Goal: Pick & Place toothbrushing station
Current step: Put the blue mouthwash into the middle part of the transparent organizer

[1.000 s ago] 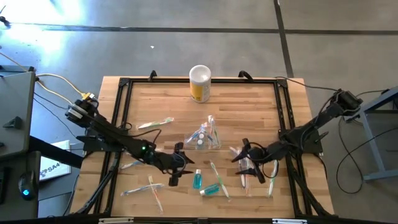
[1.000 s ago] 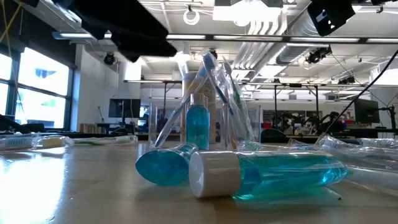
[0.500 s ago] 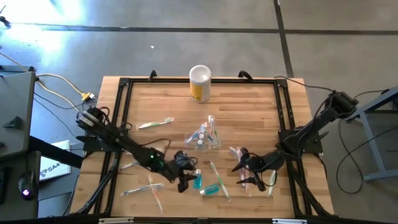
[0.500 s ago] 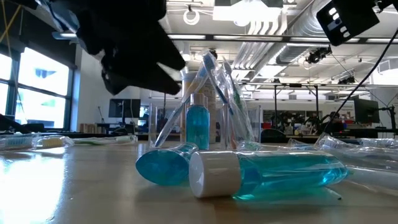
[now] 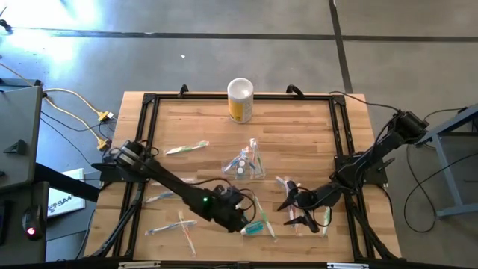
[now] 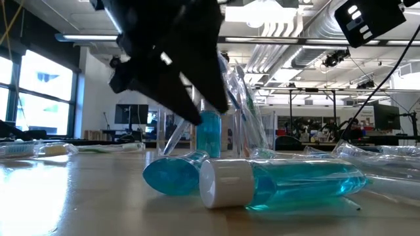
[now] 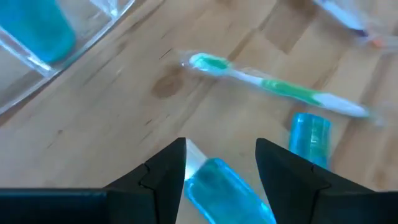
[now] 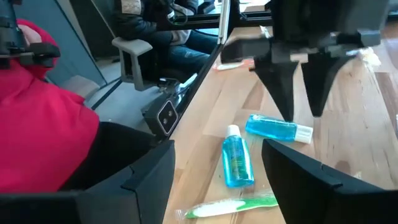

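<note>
Left gripper [image 5: 240, 221] slides over to the lying teal tube [image 7: 227, 191], jaws spread either side of it. Right gripper [image 5: 297, 211] hovers nearby, jaws spread. Clear holder [image 5: 245, 164] sits mid-table [image 5: 299, 127].

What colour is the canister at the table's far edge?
Yellow with a white top; the canister shows best in the high view.

A grey concrete floor [image 5: 224, 52], crossed by dark seams, is seen around the wooden bench [image 5: 194, 119]. Tall windows [image 6: 39, 92] are set at one side, exposed ducts [image 6: 295, 26] are hung overhead, and monitors [image 6: 131, 113] are ranged beyond.
</note>
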Available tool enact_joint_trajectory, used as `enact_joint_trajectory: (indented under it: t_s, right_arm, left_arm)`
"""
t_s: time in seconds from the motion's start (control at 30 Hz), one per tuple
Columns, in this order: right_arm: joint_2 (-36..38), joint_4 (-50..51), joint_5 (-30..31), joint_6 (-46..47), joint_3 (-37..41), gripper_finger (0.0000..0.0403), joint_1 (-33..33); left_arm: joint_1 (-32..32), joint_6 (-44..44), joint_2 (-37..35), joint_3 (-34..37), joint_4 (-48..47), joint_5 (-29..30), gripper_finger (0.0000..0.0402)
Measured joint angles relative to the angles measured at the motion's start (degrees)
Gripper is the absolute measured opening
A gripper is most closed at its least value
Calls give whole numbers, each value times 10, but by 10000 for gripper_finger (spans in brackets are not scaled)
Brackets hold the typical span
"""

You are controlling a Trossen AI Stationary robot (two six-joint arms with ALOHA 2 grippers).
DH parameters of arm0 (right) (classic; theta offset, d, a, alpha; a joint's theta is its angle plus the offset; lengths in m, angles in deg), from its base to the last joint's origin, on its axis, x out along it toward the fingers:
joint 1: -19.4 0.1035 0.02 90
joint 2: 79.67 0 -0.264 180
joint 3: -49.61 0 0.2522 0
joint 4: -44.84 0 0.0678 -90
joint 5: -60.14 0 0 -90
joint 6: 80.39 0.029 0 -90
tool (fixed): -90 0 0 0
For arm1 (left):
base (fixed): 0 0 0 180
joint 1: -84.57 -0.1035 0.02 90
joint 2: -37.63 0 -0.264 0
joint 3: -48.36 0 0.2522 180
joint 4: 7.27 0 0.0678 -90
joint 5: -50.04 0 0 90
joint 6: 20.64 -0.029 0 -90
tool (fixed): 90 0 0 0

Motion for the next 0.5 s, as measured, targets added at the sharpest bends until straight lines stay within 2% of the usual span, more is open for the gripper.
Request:
enact_joint_trajectory:
  t_s: [0.1, 0.3, 0.5]
  right_arm:
    - [0, 1, 0, -3, 0, 233, 4]
    - [0, 1, 1, -4, 0, 233, 12]
    - [0, 1, 1, -4, 0, 233, 13]
  left_arm:
    - [-9, 22, 20, -10, -3, -20, 187]
    - [-28, 51, 48, -8, -9, -100, 187]
    - [-26, 47, 50, -9, -8, -94, 187]
